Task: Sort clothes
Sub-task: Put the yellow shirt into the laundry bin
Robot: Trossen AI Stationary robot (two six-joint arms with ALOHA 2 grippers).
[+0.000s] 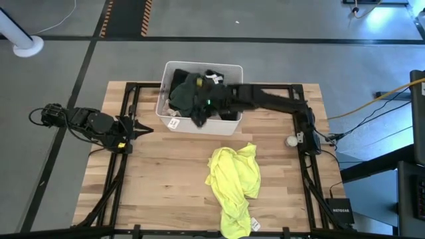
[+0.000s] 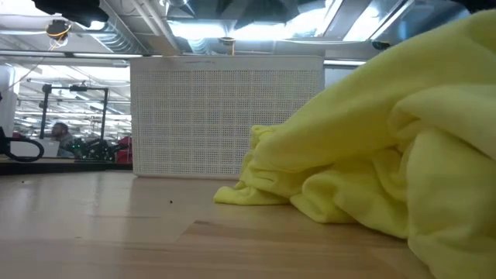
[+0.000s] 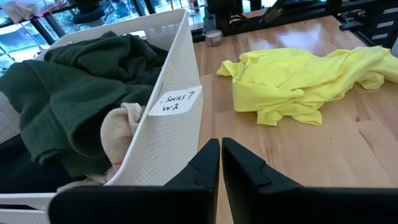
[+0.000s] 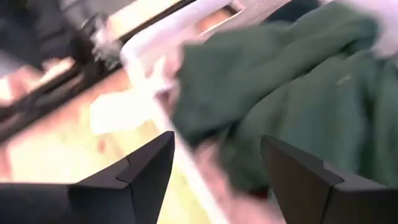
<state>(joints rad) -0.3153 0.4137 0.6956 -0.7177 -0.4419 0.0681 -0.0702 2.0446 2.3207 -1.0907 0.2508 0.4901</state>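
While the right tool (image 4: pixel 217 165) hangs over the white bin (image 1: pixel 174 68) with its fingers spread apart and nothing between them, a dark green garment (image 1: pixel 189 93) lies heaped inside on darker clothes. Outside the bin, a neon yellow garment (image 1: pixel 234 179) is crumpled on the wooden counter (image 1: pixel 166 179). At the counter's left edge, the left tool (image 3: pixel 221 152) waits, fingers pressed together, empty.
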